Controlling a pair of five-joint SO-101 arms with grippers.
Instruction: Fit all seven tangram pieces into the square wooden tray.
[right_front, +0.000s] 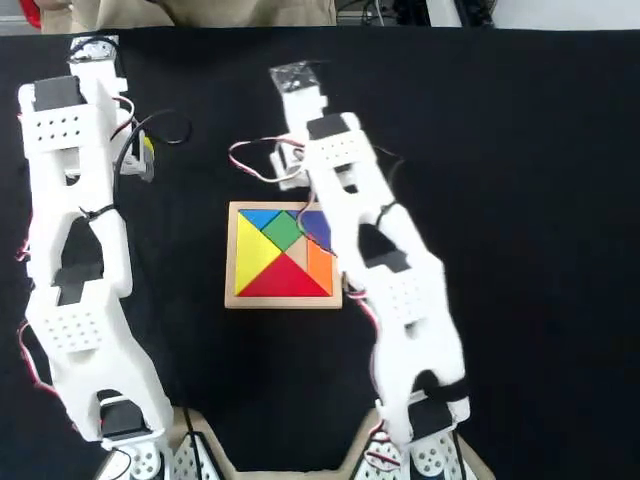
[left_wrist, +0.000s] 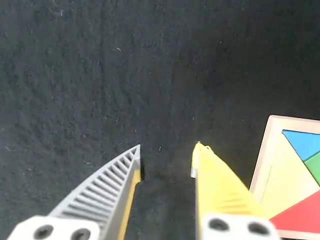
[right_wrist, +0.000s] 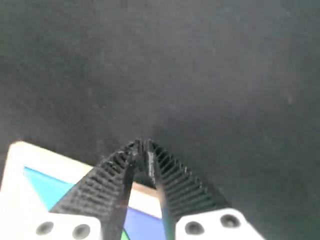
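The square wooden tray (right_front: 232, 296) lies mid-table on black cloth, holding coloured pieces: a yellow triangle (right_front: 253, 255), a red triangle (right_front: 285, 280), a light blue triangle (right_front: 260, 216), a green piece (right_front: 284, 230), an orange piece (right_front: 320, 265) and a dark blue piece (right_front: 318, 226). My right arm crosses the tray's right side and hides part of it. My right gripper (right_wrist: 143, 146) is shut with nothing in it, its black tips just past the tray's far edge (right_wrist: 20, 150). My left gripper (left_wrist: 167, 150) stands open over bare cloth to the left of the tray (left_wrist: 260, 165).
Loose red and white wires (right_front: 255, 160) hang from the right arm just beyond the tray's far edge. The left arm (right_front: 75, 240) stretches along the table's left side. Black cloth (right_front: 520, 200) lies bare to the right of the tray.
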